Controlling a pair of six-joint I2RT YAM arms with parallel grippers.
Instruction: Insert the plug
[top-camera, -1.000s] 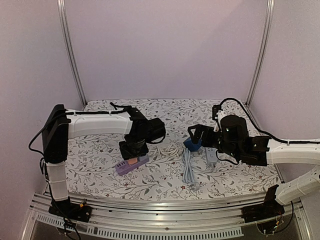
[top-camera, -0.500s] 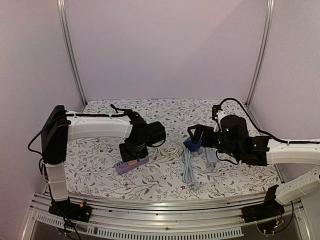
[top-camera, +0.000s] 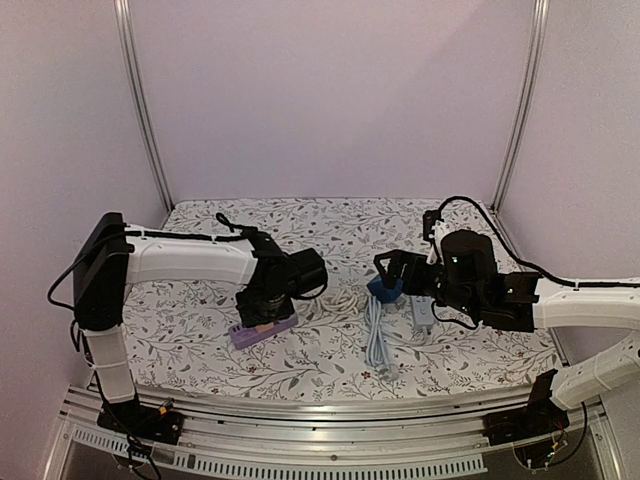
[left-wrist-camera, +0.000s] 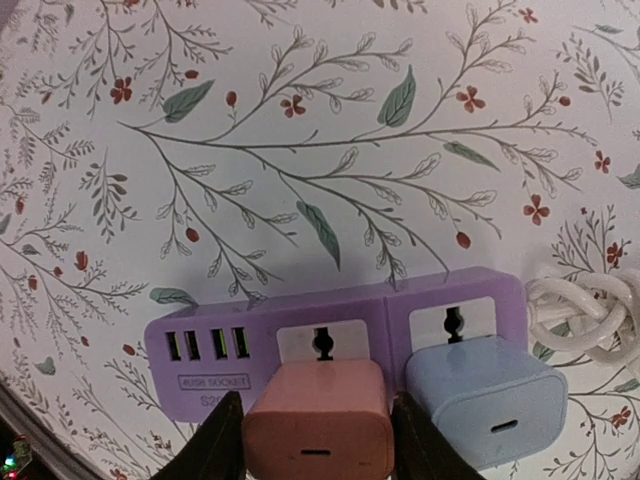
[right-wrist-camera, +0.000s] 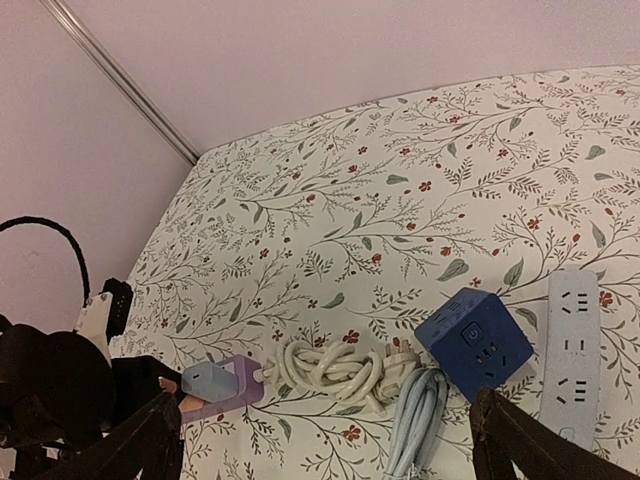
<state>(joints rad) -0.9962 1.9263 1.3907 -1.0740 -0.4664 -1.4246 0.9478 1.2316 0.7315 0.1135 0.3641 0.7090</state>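
Observation:
A purple power strip (left-wrist-camera: 215, 345) lies on the floral cloth, also in the top view (top-camera: 262, 331) and the right wrist view (right-wrist-camera: 228, 380). A pink plug (left-wrist-camera: 315, 420) stands in its left socket, beside a light blue plug (left-wrist-camera: 485, 395) in the right socket. My left gripper (left-wrist-camera: 315, 440) is shut on the pink plug, one finger on each side; it sits right over the strip in the top view (top-camera: 266, 304). My right gripper (right-wrist-camera: 325, 425) is open and empty, held above the cloth near the blue cube (top-camera: 383, 288).
A bundled white cable (right-wrist-camera: 340, 365) runs from the purple strip's right end. A blue cube socket (right-wrist-camera: 475, 340), a white power strip (right-wrist-camera: 570, 350) and a coiled light blue cable (top-camera: 377, 345) lie at centre right. Enclosure walls stand on three sides.
My left gripper has shifted slightly left and down over the purple strip, with the pink plug still showing in the top view. The right arm has not moved.

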